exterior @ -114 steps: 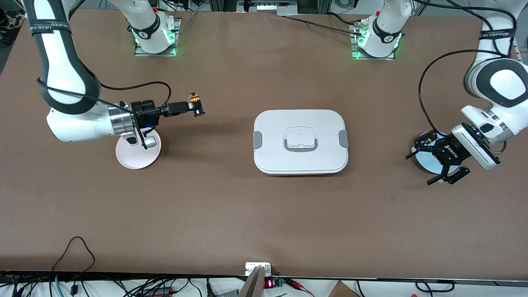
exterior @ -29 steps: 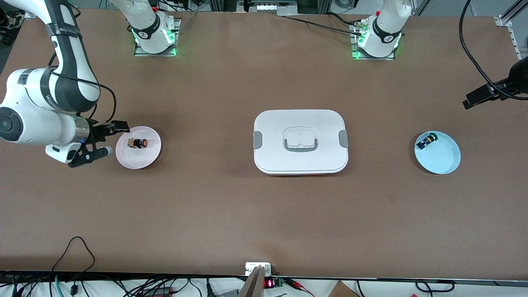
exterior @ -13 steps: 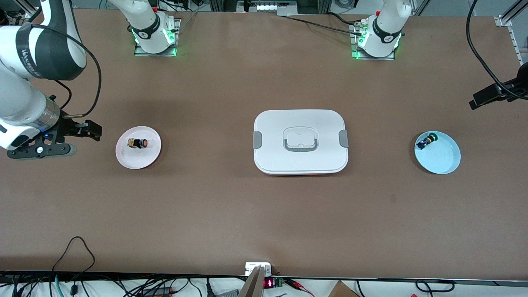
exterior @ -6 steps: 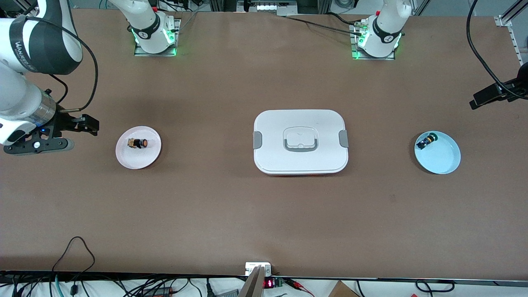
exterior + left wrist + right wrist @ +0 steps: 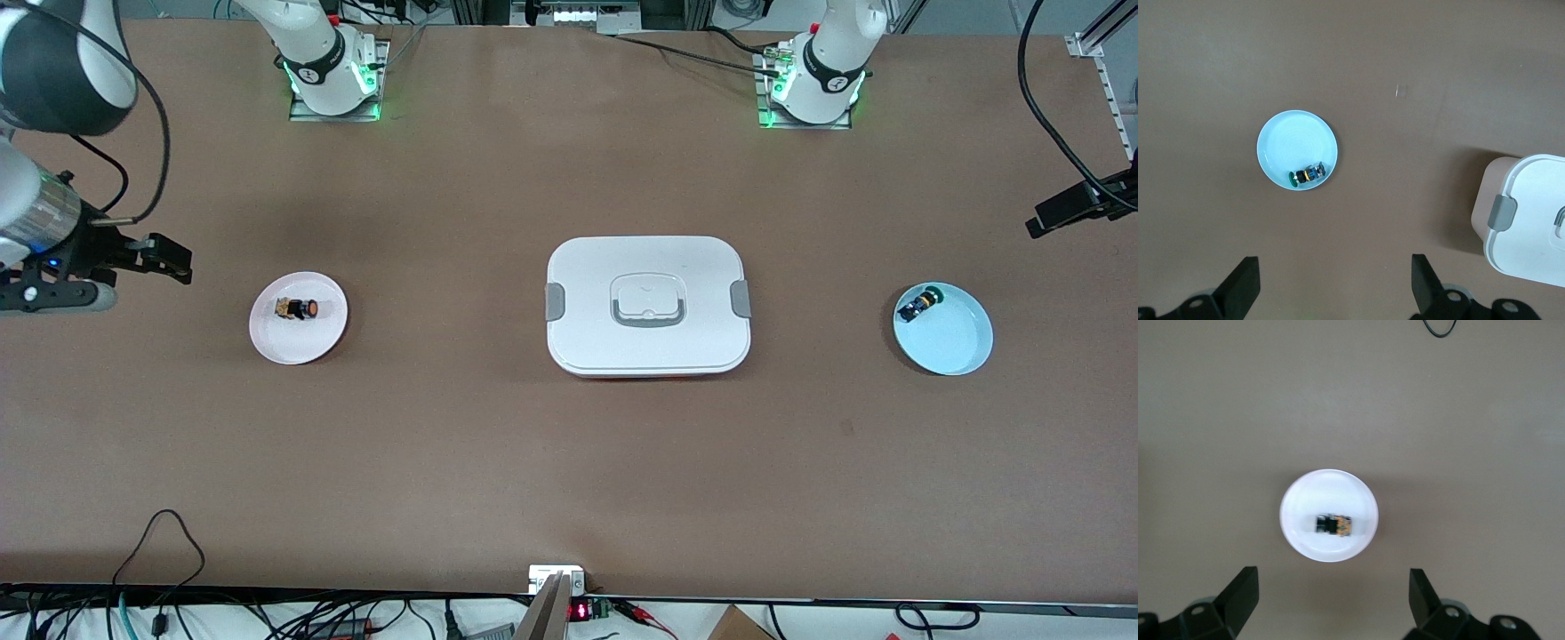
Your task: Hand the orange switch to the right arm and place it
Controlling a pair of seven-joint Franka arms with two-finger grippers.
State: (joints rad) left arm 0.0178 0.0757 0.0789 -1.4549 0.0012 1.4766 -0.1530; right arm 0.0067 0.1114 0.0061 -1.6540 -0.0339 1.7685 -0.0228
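The orange switch (image 5: 300, 308) lies on its side on a small pink plate (image 5: 298, 348) toward the right arm's end of the table. In the right wrist view the switch (image 5: 1335, 525) and plate (image 5: 1293, 499) show far below. My right gripper (image 5: 149, 280) hangs open and empty over bare table, between that plate and the table's end; its fingers (image 5: 1241, 590) stand wide apart. My left gripper (image 5: 1333, 283) is open and empty too, high above the table near a light blue plate (image 5: 1288, 143), with only a black part of it (image 5: 1062, 212) in the front view.
The light blue plate (image 5: 958, 348) near the left arm's end holds a small blue-and-black part (image 5: 917, 306). A white lidded box (image 5: 647, 351) with grey clips sits mid-table, its corner (image 5: 1531, 213) showing in the left wrist view. Cables trail along the edge nearest the front camera.
My right gripper has drawn farther from the pink plate toward its end of the table, now open. The switch has been set down on the plate. The left gripper has risen and moved well away from over the blue plate, outward and back.
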